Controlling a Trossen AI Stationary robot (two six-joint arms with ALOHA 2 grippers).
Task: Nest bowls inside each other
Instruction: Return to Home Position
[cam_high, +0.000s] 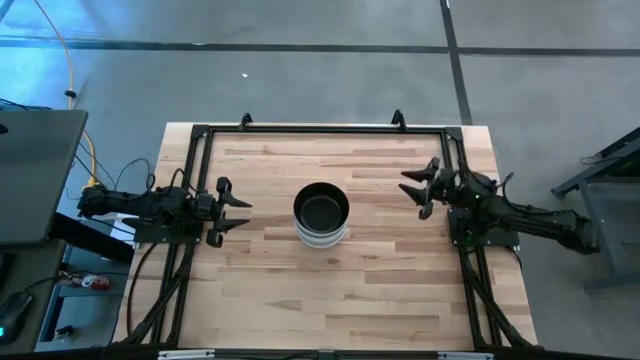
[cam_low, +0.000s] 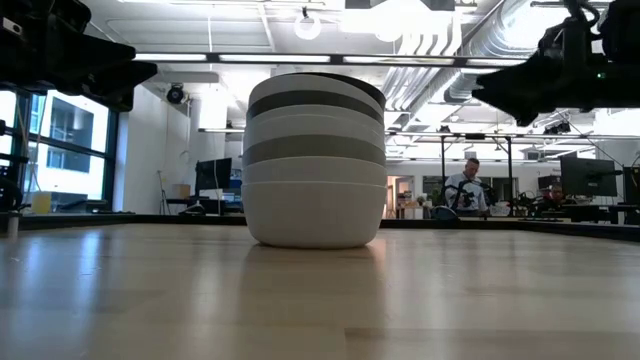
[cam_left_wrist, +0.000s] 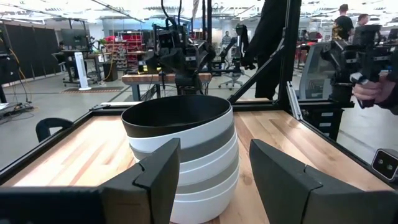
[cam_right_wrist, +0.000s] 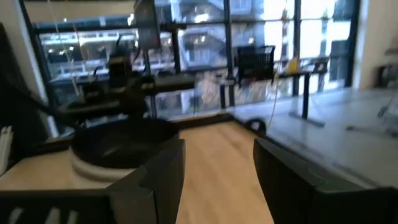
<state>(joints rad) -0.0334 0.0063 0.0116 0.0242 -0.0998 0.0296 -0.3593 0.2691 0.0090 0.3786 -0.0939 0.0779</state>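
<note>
The bowls stand nested in one stack at the table's middle, the black one on top, white and grey rims banded below it; the lowest white bowl rests by its base on the wood. My left gripper is open, left of the stack and apart from it; its fingers frame the stack in the left wrist view. My right gripper is open, right of the stack and raised. The stack also shows in the right wrist view, off to the side of the right gripper.
A black metal frame runs along the table's far edge and down both sides. Bare wood lies around the stack. A person sits in the room beyond the table, and another's hand shows at a device.
</note>
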